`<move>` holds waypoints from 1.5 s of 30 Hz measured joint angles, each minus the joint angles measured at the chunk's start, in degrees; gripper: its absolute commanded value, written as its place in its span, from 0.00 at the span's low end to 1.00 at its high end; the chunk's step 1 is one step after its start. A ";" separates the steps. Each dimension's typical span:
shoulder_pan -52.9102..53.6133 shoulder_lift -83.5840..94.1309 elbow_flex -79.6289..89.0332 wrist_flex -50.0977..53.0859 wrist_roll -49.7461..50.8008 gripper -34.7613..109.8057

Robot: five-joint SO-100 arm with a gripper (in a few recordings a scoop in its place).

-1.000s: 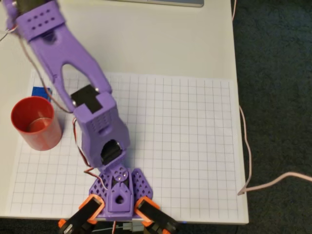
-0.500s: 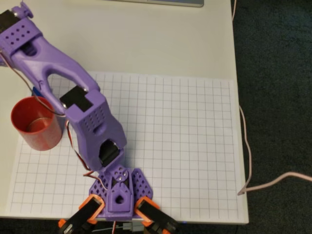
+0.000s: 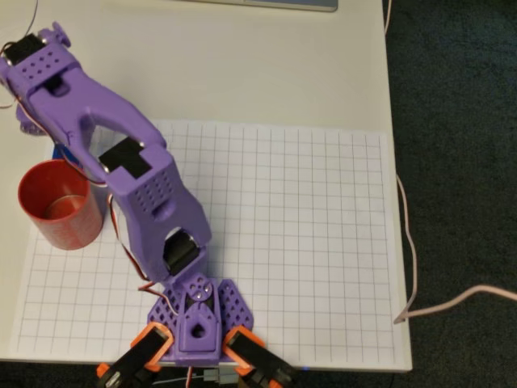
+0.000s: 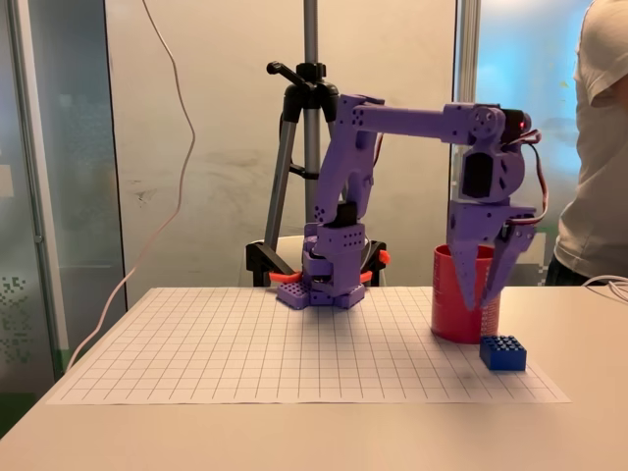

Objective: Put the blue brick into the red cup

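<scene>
One step: approach, brick not yet grabbed.
Overhead: arm [image 3: 121,178] reaches to upper left; cup [image 3: 55,202] at left edge of grid mat [image 3: 307,242]; brick [image 3: 61,151] a blue sliver just behind cup, mostly under arm.
Fixed: gripper [image 4: 488,289] points down, fingers shut w/ nothing between, above brick [image 4: 502,352]; brick on mat just beside cup [image 4: 463,294], in front of it.
Next: you need to open fingers, drop straight onto brick, pinch, lift over cup rim.
Pose: upper link level, wrist bent down.

In the fixed view, the purple arm [image 4: 339,196] is seen rising from its base, then stretched out level. The claw [image 4: 486,285] is pointed straight down from the wrist, its fingers [image 4: 469,265] held shut with nothing between them.
</scene>
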 measured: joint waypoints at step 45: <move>-0.26 -4.92 -3.16 -0.62 0.53 0.55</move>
